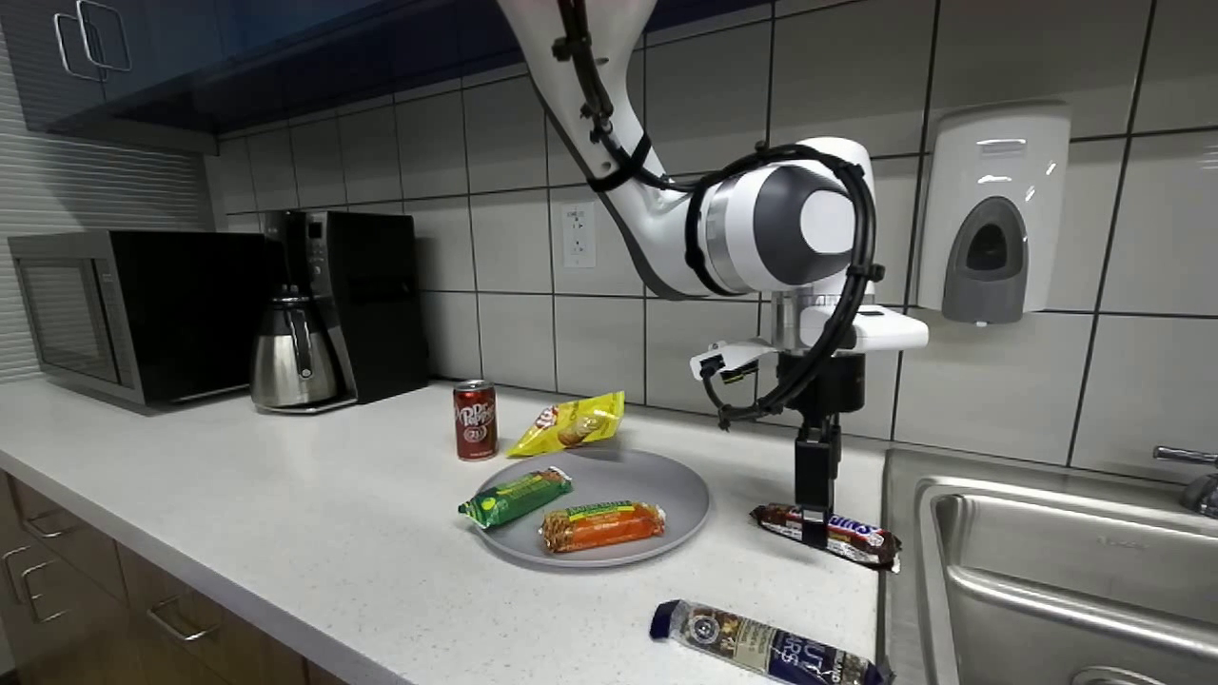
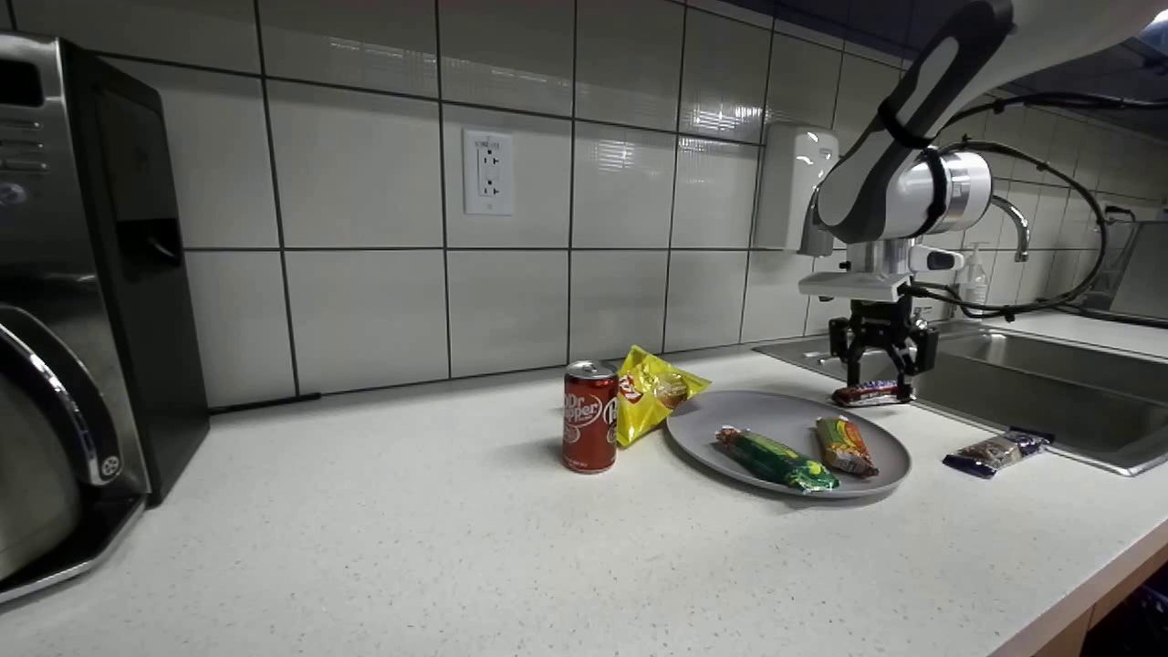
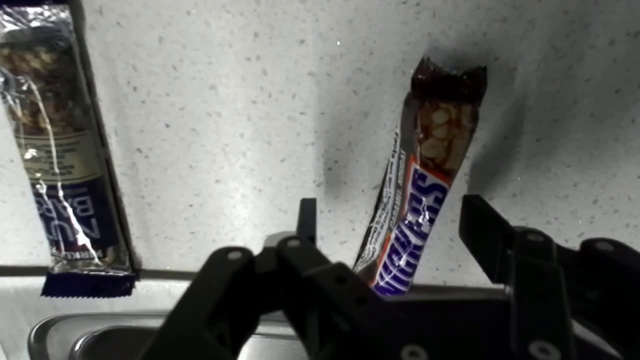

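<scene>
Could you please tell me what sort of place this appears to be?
It looks like a kitchen, or perhaps an office break room: there is a stainless steel sink, a coffee maker with a metal carafe, and a microwave.

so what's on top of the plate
On the plate lie a green bar, one end at the edge, and an orange bar, both wrapped. The patches of plate right under them are covered, so I can't see those.

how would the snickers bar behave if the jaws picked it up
The Snickers bar looks filled along its length, so it will probably lift fairly stiff. Its glossy wrapper might slip a little, and the thin, flattened end would likely flex if pinched.
</scene>
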### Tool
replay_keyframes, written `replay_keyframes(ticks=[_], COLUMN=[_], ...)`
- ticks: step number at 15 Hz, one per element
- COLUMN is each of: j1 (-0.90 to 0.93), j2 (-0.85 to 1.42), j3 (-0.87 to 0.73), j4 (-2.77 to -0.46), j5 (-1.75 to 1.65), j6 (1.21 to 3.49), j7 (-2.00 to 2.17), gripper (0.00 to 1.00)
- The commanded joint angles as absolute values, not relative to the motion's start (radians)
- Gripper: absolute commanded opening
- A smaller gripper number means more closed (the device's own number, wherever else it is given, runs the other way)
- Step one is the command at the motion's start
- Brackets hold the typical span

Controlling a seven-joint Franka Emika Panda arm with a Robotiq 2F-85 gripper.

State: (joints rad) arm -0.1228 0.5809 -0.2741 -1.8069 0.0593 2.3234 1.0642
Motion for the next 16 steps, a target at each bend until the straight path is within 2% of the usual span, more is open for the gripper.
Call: replay_keyframes(ticks=[1,7,16], j1=[-0.132,-0.131,-0.109], j2=[0.591,0.581,0.534], j3=[-0.272,-0.272,-0.276], j4=[-1.786,-1.798,-1.845], j5=[0.077,0.076,0.061], j6=[2.327,2.33,2.349], j7=[1.079,1.079,1.086], gripper=[0.45,0.01,0.04])
